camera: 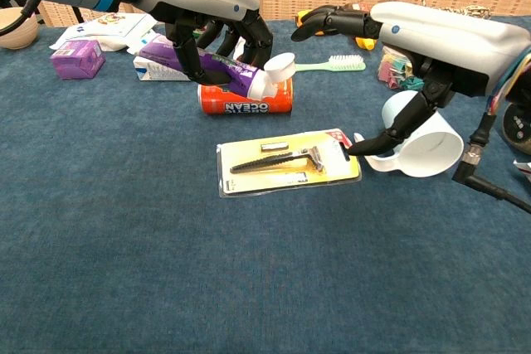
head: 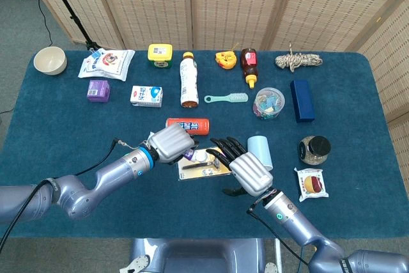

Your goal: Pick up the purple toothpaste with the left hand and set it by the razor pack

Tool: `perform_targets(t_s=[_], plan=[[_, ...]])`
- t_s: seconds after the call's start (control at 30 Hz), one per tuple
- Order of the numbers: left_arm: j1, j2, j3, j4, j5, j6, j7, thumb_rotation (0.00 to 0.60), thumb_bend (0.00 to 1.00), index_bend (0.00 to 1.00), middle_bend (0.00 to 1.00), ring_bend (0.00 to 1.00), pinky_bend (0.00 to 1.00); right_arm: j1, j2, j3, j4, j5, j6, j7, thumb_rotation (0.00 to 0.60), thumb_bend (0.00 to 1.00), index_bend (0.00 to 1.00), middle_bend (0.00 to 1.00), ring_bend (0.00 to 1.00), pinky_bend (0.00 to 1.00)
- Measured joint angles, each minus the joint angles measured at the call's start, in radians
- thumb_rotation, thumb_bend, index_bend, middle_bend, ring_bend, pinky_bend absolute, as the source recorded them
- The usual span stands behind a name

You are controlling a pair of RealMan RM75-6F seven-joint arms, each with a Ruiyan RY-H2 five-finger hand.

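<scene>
Razor pack [camera: 289, 160], the flat yellow-backed blister card, sits lowest mid-frame in the chest view on the blue table [camera: 124, 271]. Just above it, my left hand [camera: 217, 32] has its fingers [camera: 192, 62] wrapped around the purple toothpaste tube with the white cap [camera: 241, 74], held over an orange can [camera: 246, 100]. My right hand [camera: 431, 47] is spread, grasping nothing, thumb tip at the card's right edge beside a pale blue cup [camera: 427, 145].

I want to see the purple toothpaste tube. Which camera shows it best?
The chest view: the purple toothpaste shows along its side, white cap included, held in the left hand above the razor pack. In the head view the hand hides nearly all of it; only its cap end peeks out.
</scene>
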Motion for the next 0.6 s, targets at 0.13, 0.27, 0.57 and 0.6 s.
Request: perform_targets(t_s=[0.13,0.27,0.57,0.6], plan=[[-0.004,-0.004,-0.006,0.002,-0.006,0.001,-0.001,0.6,0.88,0.53,0.44,0.46,0.54,0.005,-0.004,-0.003,-0.003,-0.003,-0.007,-0.004,0.6,0.15,0.1,0.0,0.0,0.0],[-0.006,-0.002,-0.01,-0.003,-0.004,0.006,-0.001,0.6,0.88,0.53,0.44,0.46,0.54,0.007,-0.007,-0.005,0.001,0.0,-0.01,-0.007,0.6,0.15,0.1,0.0,0.0,0.0],[0.001,0.01,-0.012,-0.012,0.008,0.011,-0.008,0.6,0.88,0.53,0.44,0.46,0.54,0.002,-0.007,-0.015,0.011,0.005,-0.01,-0.006,0.6,0.15,0.1,0.0,0.0,0.0],[0.002,0.011,-0.012,-0.012,0.009,0.012,-0.009,0.6,0.88,0.53,0.44,0.46,0.54,0.002,-0.007,-0.016,0.011,0.005,-0.011,-0.006,0.6,0.15,0.1,0.0,0.0,0.0]])
